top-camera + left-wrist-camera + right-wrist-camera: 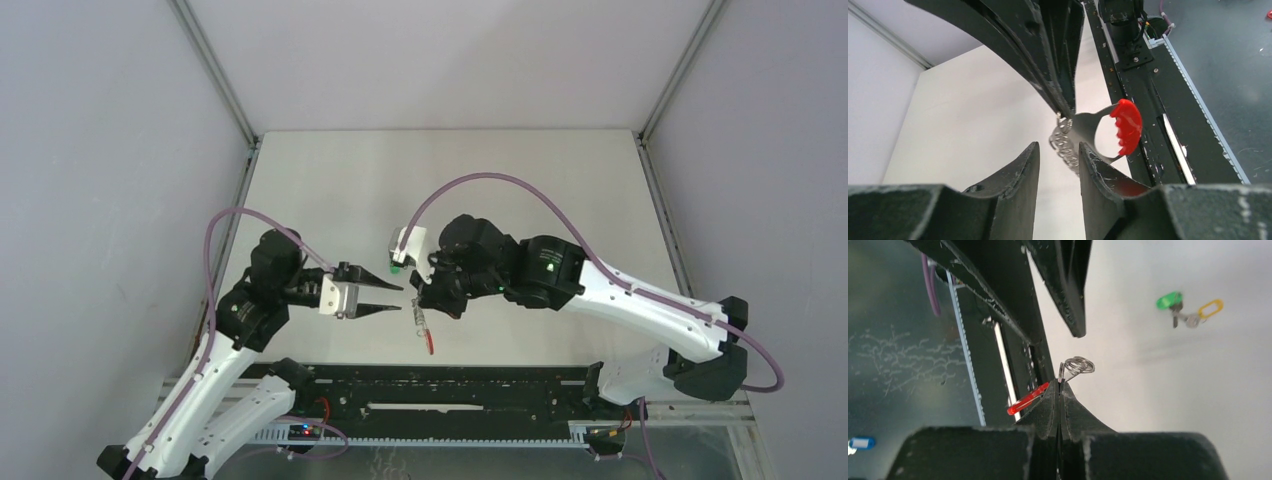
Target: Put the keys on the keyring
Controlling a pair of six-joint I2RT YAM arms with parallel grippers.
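My right pincer [1060,390] is clamped shut on the keyring [1078,365], pinching the thin wire right at its little coils. It hangs over the bench [450,180] near the middle of the near edge, red bit drooping. My left pincer [1059,147] is partway open with the loop just off its tips. The wire looks light, springy and slippery, so I'd take the flat grey part. The keys [1184,316] lie loose mid-bench, tiny and likely to skid, and only my own arms crowd things.
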